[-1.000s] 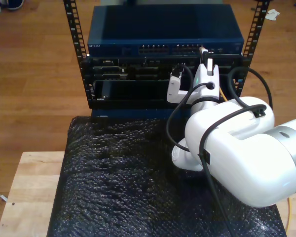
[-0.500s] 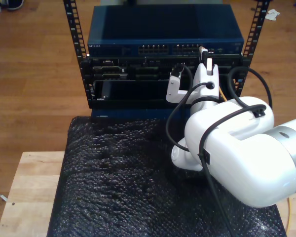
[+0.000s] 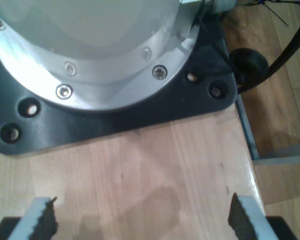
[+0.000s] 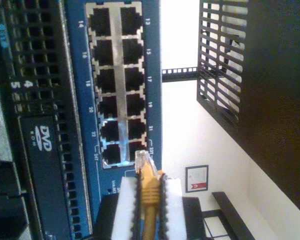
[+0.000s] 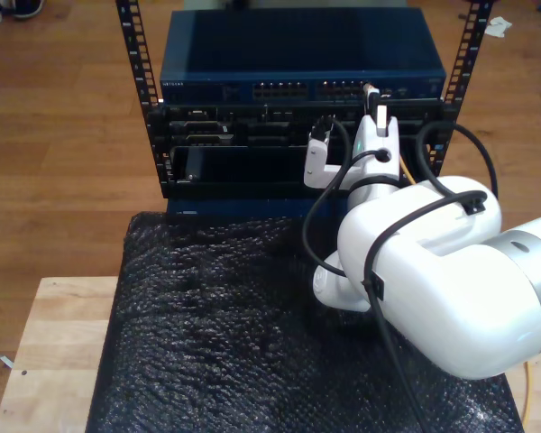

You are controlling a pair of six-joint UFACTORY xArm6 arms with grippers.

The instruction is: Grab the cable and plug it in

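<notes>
The yellow-orange cable (image 4: 149, 200) is pinched between the black pads of my second gripper (image 4: 149, 186), which is shut on it. Its clear plug (image 4: 142, 159) sticks out ahead of the fingers, just short of the end ports of the blue network switch (image 4: 80, 125). In the exterior view my second gripper (image 5: 372, 97) is held up against the switch's (image 5: 207, 88) front at the right-hand port block. A stretch of cable (image 5: 526, 392) hangs at the exterior view's lower right. My first gripper (image 3: 140, 220) is open over bare wood, with nothing between its pads (image 3: 42, 222).
The switch sits on top of a black rack (image 5: 162, 135) with other gear below, including a DVD drive (image 4: 40, 165). Black bubble wrap (image 5: 216, 334) covers the wooden table (image 5: 45, 352). A black base plate (image 3: 200, 95) with a silver arm base lies close ahead of my first gripper.
My second gripper's wrist has edged slightly toward the rack with the cable still in it. Nothing else has moved.
</notes>
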